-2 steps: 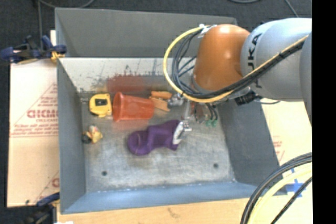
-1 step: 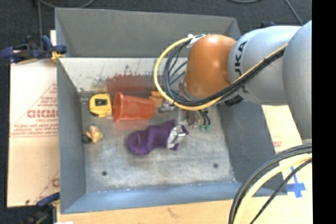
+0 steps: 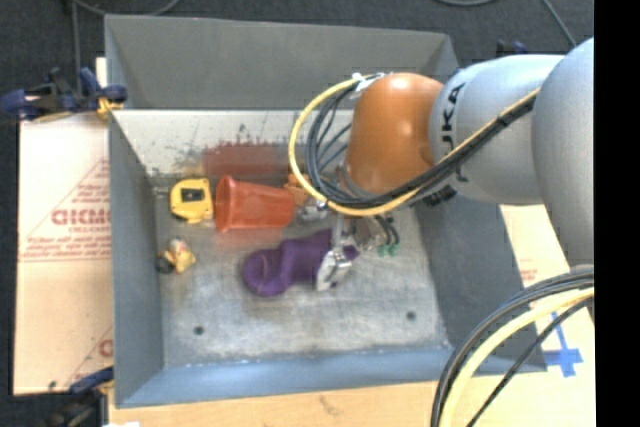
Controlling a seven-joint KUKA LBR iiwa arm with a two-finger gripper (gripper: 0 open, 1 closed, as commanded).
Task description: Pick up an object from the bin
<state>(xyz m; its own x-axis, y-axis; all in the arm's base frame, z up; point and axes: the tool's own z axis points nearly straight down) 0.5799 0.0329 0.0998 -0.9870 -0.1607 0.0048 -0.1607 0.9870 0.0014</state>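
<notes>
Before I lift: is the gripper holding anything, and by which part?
Cannot tell. The gripper sits at the right end of the purple object, which lies on the bin floor.

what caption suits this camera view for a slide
Gripper at a purple object beside a tipped orange cup in the grey bin

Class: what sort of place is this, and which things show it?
Probably a robotics lab: a robot arm with its gripper in a grey metal bin of loose things, like an orange cup and a purple soft thing.
</notes>
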